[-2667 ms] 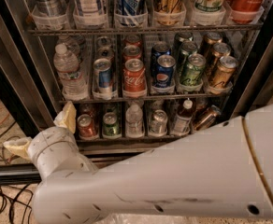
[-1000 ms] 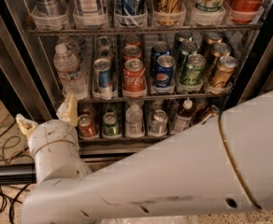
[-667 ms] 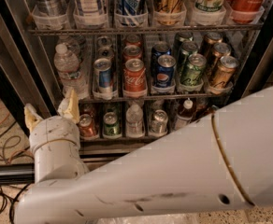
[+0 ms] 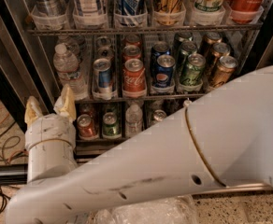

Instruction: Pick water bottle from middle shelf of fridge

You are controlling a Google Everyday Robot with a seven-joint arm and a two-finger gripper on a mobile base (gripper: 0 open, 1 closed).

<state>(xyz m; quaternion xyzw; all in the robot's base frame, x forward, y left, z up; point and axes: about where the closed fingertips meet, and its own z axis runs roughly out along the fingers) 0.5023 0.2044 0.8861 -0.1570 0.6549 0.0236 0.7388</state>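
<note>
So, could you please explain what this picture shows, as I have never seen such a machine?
One camera looks over a robot's white arm into a drinks fridge. The arm ends in a two-fingered end effector, at lower left, fingers apart, holding nothing. In the picture it sits just below the water bottle, which stands at the left end of the middle shelf. A Coca-Cola can and a Pepsi can share that shelf. The bottle is not yet grasped.

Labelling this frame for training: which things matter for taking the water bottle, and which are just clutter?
Job: water bottle; middle shelf; fridge; gripper, open, just below the bottle.
Lying about: Coca-Cola can; Pepsi can; small bottle lower down; floor cables.
</note>
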